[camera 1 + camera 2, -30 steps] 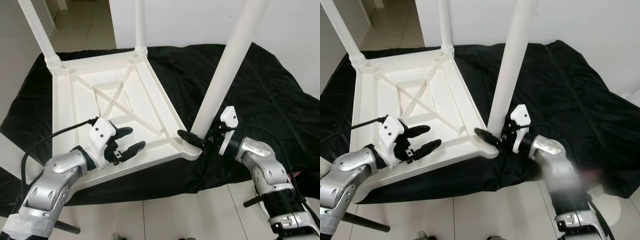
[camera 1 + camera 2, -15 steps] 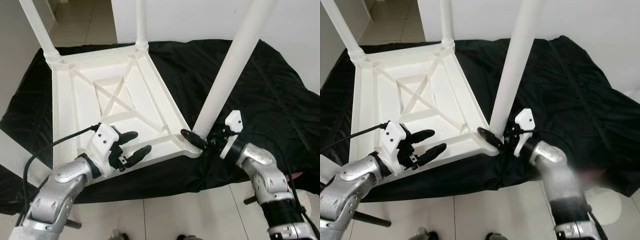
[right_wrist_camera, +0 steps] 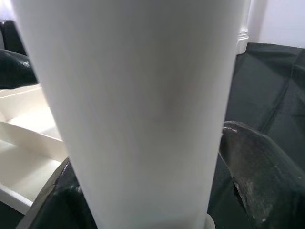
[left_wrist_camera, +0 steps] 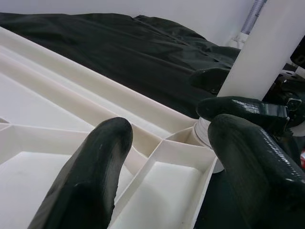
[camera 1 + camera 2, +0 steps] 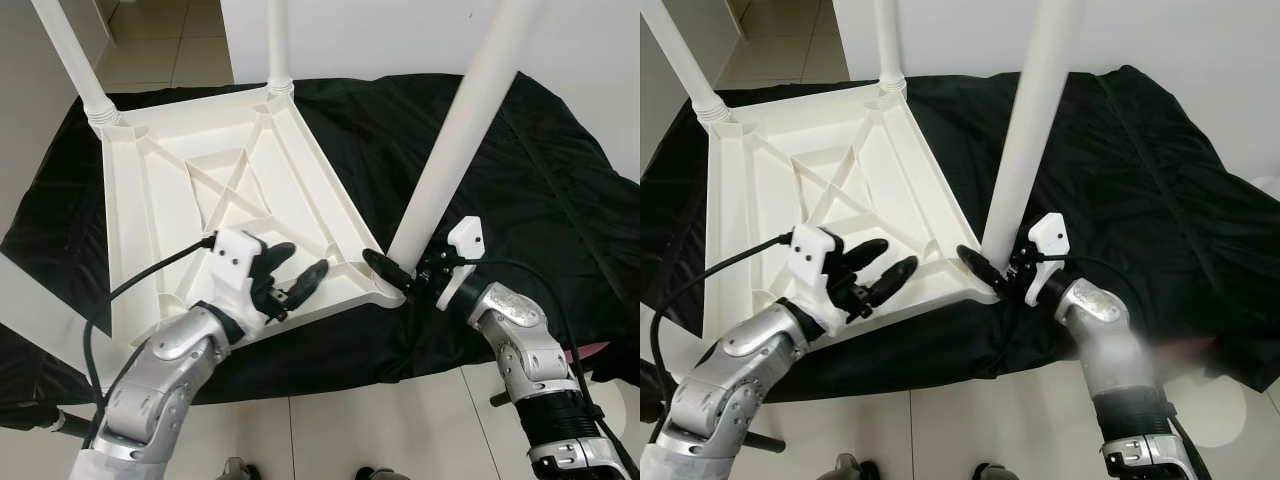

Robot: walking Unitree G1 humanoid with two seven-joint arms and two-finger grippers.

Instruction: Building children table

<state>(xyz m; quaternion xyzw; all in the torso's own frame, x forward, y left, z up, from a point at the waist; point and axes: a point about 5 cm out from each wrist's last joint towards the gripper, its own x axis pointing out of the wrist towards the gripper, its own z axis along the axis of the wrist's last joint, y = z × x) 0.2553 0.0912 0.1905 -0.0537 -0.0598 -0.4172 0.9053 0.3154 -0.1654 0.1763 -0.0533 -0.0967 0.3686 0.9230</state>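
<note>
The white table (image 5: 230,190) is seen lying upside down on a black cloth (image 5: 540,180) spread over a raised work table, its ribbed underside facing up and four legs pointing upward. The near-right leg (image 5: 455,140) is seated in the corner socket nearest the robot, and the right hand (image 5: 400,275) is placed right at its base: one black finger is seen on each side of the leg in the right wrist view, closed around it (image 3: 143,109). The two far legs are planted at the far-left corner (image 5: 70,60) and the far-right corner (image 5: 278,45). The left hand (image 5: 295,280) is held over the near edge of the underside, just left of that gripped corner, fingers spread apart with nothing between them; in the left wrist view its fingers (image 4: 90,176) hover above the ribbed pockets, with the leg base and the right hand just beyond. Compared with a second ago, the left hand has been brought rightward along the near rim, from the near-left part of the frame to a spot near the socket, and its arm has swung in with it. The right hand has kept its hold on the leg base, and the leg is unchanged in its lean.
</note>
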